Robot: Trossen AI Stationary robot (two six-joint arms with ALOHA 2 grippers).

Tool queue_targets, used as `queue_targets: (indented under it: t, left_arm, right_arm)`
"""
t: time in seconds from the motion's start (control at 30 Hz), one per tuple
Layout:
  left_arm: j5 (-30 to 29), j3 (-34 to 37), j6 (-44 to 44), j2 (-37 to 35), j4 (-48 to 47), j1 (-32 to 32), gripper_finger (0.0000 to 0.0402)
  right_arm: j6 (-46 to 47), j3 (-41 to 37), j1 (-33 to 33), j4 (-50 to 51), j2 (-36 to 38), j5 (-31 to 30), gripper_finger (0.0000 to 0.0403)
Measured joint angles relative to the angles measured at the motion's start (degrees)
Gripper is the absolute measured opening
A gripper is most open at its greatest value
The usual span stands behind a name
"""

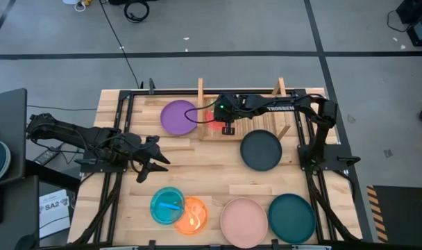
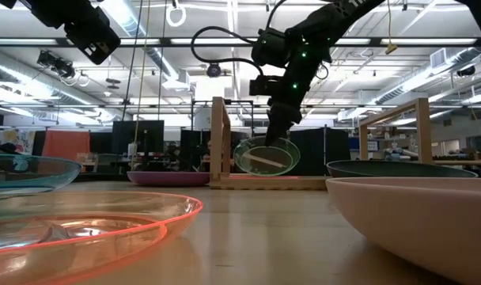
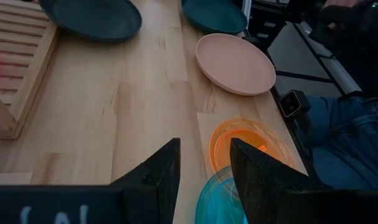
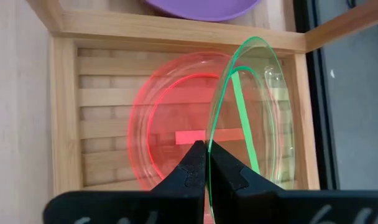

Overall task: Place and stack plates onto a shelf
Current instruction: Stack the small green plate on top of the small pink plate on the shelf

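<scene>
My right gripper is over the wooden shelf, shut on a translucent green plate that stands nearly on edge. Under it a translucent red plate lies flat on the shelf's slats. In the low view the green plate hangs tilted below the gripper, between the shelf's uprights. A purple plate lies on the table just left of the shelf. My left gripper waits open above the table's left side, touching nothing. My right gripper pinches the green plate's rim between its two fingers, coming down at a slant from above. The plate hangs below the fingers, tilted almost on edge, over the red plate. Whether its lower edge touches the shelf, I cannot tell.
A black plate lies in front of the shelf at the right. Along the near edge lie a blue plate overlapping an orange one, then a pink plate and a teal plate.
</scene>
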State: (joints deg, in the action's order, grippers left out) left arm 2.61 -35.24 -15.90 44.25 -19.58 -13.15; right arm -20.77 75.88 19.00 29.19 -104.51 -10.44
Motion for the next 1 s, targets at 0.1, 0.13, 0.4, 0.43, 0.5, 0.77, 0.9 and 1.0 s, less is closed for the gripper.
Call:
queue_targets:
  t: [0.1,0.13,0.4,0.43,0.5,0.77,0.9,1.0]
  left_arm:
    - [0.0,0.0,-0.01,-0.01,0.02,0.0,0.0146]
    - [0.0,0.0,0.0,0.0,0.0,0.0,0.0146]
    - [0.0,0.0,-0.01,-0.01,0.02,0.0,0.0146]
    - [0.0,0.0,-0.02,0.0,0.02,0.0,0.0146]
    - [0.0,0.0,-0.02,-0.01,0.01,0.0,0.0146]
    - [0.0,0.0,-0.01,0.0,0.03,0.0,0.0146]
    - [0.0,0.0,-0.02,0.0,0.01,0.0,0.0146]
    - [0.0,0.0,-0.02,0.0,0.03,0.0,0.0146]
  right_arm:
    - [0.01,0.0,0.02,-0.02,0.0,0.0,0.0014]
    - [0.01,0.0,0.02,0.0,0.0,0.0,0.0015]
    - [0.04,0.0,0.02,0.0,0.0,0.02,0.0038]
    - [0.04,0.0,0.02,0.0,0.0,0.04,0.0043]
    - [0.03,0.0,0.01,0.0,0.0,0.04,0.0054]
    - [0.05,0.0,0.02,0.0,0.0,0.09,0.0108]
    - [0.03,0.0,0.02,0.0,0.0,0.13,0.013]
    - [0.05,0.0,0.02,0.0,0.0,0.15,0.0142]
